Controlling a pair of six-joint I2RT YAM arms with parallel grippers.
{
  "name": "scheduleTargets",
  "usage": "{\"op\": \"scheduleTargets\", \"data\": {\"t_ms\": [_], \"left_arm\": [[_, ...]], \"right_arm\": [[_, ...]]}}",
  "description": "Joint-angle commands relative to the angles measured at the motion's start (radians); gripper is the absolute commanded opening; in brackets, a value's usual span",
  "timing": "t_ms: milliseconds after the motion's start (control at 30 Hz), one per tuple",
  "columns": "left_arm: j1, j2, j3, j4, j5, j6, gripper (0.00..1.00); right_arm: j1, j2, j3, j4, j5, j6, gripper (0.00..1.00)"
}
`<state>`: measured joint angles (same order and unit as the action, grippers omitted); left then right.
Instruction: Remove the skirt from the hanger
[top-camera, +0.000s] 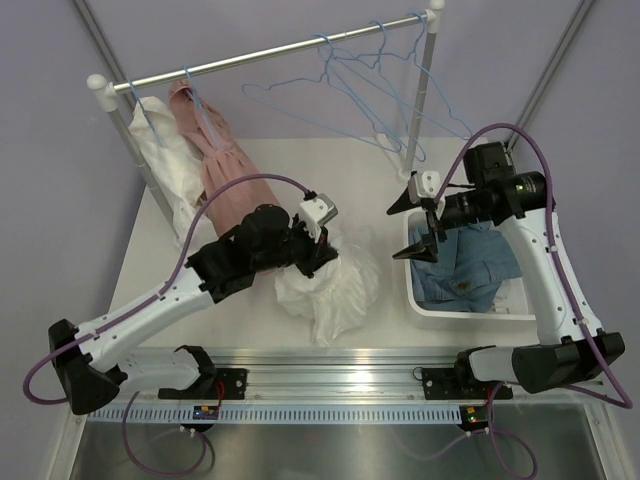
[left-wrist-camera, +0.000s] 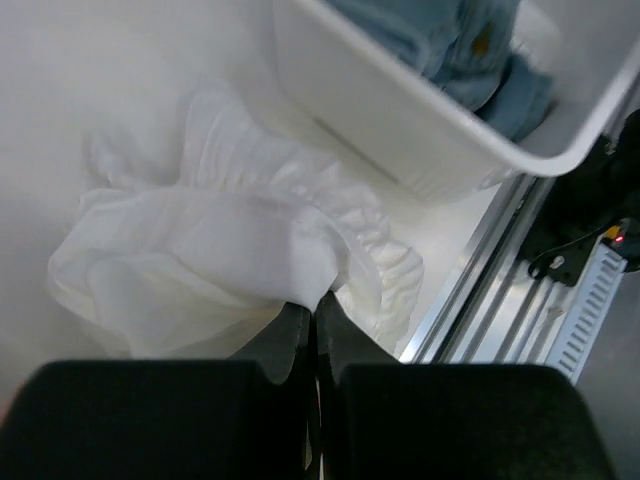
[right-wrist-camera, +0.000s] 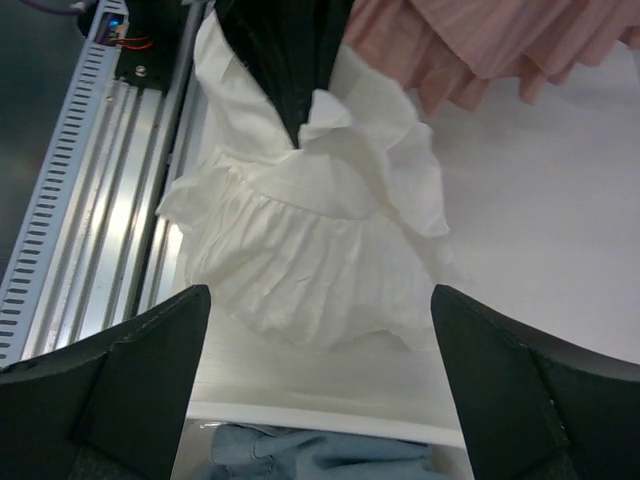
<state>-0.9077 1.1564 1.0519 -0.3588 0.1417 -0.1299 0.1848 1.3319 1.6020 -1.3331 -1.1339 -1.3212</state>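
The white ruffled skirt (top-camera: 335, 290) hangs bunched from my left gripper above the table in front of the rail, with no hanger showing in it. It also shows in the left wrist view (left-wrist-camera: 220, 240) and the right wrist view (right-wrist-camera: 320, 250). My left gripper (top-camera: 325, 257) (left-wrist-camera: 313, 305) is shut on a fold at the skirt's top edge. It also shows in the right wrist view (right-wrist-camera: 295, 120). My right gripper (top-camera: 392, 235) (right-wrist-camera: 320, 290) is open and empty, hovering over the left rim of the basket and facing the skirt.
A white basket (top-camera: 460, 312) (left-wrist-camera: 400, 130) holding denim clothes (top-camera: 470, 265) stands to the right of the skirt. A rail (top-camera: 270, 55) at the back carries a pink dress (top-camera: 215, 160), a white garment (top-camera: 165, 160) and several empty blue hangers (top-camera: 370, 80).
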Motion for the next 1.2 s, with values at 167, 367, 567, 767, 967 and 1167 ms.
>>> {"op": "scheduleTargets", "data": {"t_ms": [167, 367, 567, 767, 967, 1167], "left_arm": [[-0.002, 0.006, 0.292, 0.027, 0.162, 0.027, 0.0], [-0.003, 0.083, 0.474, 0.093, 0.245, 0.024, 0.0], [-0.002, 0.163, 0.589, 0.201, 0.311, -0.007, 0.0], [0.001, 0.209, 0.631, 0.261, 0.28, 0.015, 0.0], [0.007, 0.246, 0.692, 0.215, 0.196, 0.001, 0.12], [0.018, 0.166, 0.694, 0.169, 0.032, 0.042, 0.61]], "right_arm": [[0.208, -0.031, -0.083, 0.223, 0.033, 0.273, 1.0], [0.226, -0.004, -0.039, 0.386, -0.05, 0.505, 0.99], [0.229, -0.003, -0.091, 0.721, -0.18, 0.95, 0.97], [0.229, -0.022, -0.097, 0.836, -0.303, 1.139, 0.53], [0.226, -0.045, -0.076, 0.703, -0.274, 1.069, 0.0], [0.157, -0.06, -0.004, 0.378, -0.176, 0.803, 0.0]]}}
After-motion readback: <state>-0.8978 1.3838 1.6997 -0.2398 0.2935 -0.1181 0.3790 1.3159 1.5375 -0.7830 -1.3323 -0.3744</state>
